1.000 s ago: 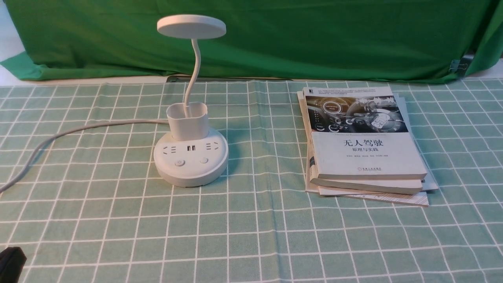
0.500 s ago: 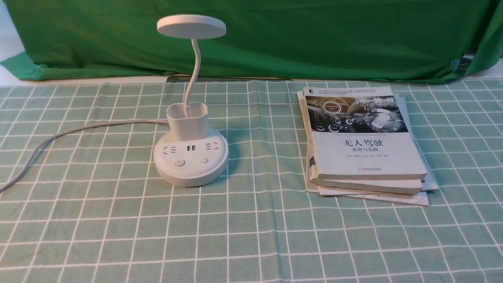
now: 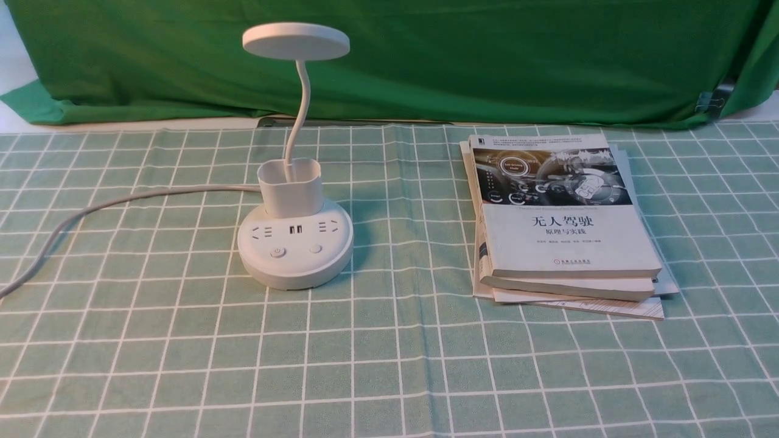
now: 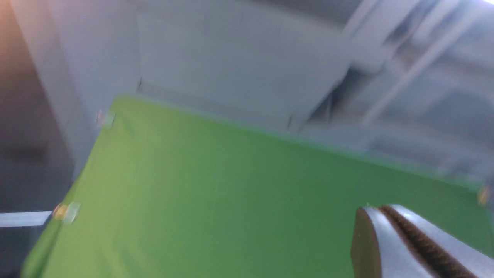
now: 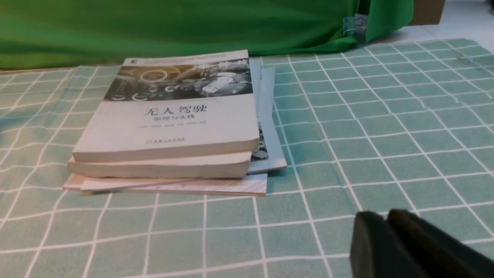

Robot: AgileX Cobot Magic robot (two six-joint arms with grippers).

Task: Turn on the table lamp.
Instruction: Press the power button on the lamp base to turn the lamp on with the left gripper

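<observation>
**Lamp left of centre on worktop; left tool pressed together**

The table lamp (image 3: 295, 249) was set left of centre on the checked worktop (image 3: 389, 377). Its round base was laid flat, with the two buttons turned toward the robot and the disc head raised on its thin neck. A white cord (image 3: 122, 199) was led from behind the base to the worktop's left edge. A stack of books (image 3: 563, 225) was laid well apart to the right, with only bare worktop between it and the lamp. Bare worktop was also seen on the near side of both. A green backdrop (image 3: 487, 61) was hung along the far edge.

The right tool (image 5: 387, 222) was seen low over the worktop on the near side of the books, its dark fingers partly open on nothing. The left tool (image 4: 382, 212) was shown in a blurred picture against the backdrop, its fingers apparently pressed together.
</observation>
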